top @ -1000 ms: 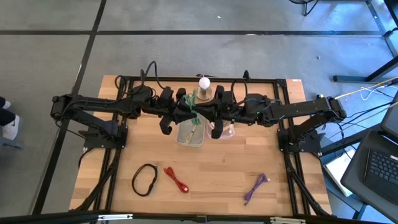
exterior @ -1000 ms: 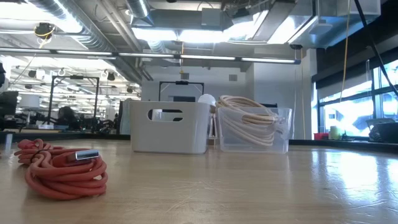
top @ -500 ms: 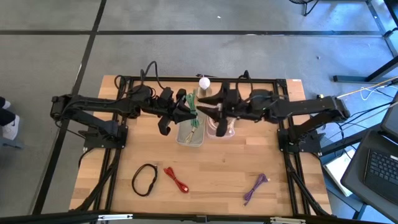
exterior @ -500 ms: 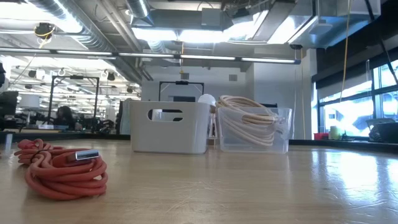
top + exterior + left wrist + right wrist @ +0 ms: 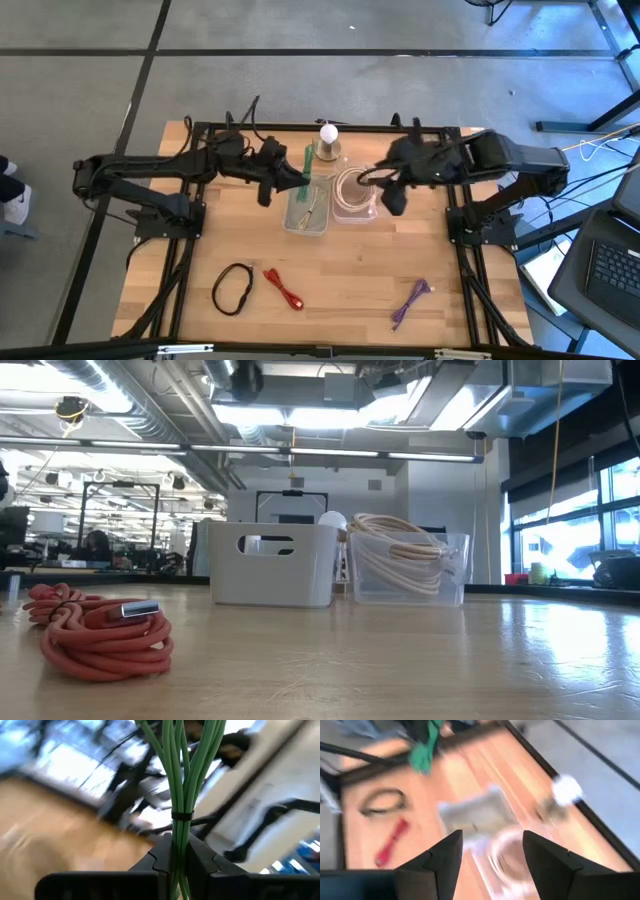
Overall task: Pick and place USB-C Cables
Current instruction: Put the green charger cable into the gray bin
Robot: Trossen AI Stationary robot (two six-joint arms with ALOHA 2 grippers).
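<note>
The left gripper (image 5: 300, 176) hangs above the far half of the tabletop, just over the far end of the white bin (image 5: 306, 212), with its jaws clamped on the green cable bundle (image 5: 181, 780); the left wrist view shows the strands pinched between the two dark fingers just below a black tie, part of the bundle standing free beyond them. The right gripper (image 5: 490, 847) has its jaws partly open and nothing between them, and it sits near the right side of the clear bin (image 5: 355, 196), which holds the cream-white coil (image 5: 400, 550). Three cables lie near the front edge of the tabletop: the black loop (image 5: 233, 288) toward the left corner, the red bundle (image 5: 284, 289) just beside it, and the purple bundle (image 5: 410, 302) toward the right corner. The green bundle looks ready to go into the white bin, and the main risk is a poor release: the grip is near the middle, so the free ends could swing, drape over the bin's rim and pull the bundle out onto the wood. The white ball on its metal base (image 5: 328, 140) stands just behind the bins, close enough that a swinging cable or a careless wrist could knock it. The two arms are also near each other over the bins, so a crossing move could make them collide.
</note>
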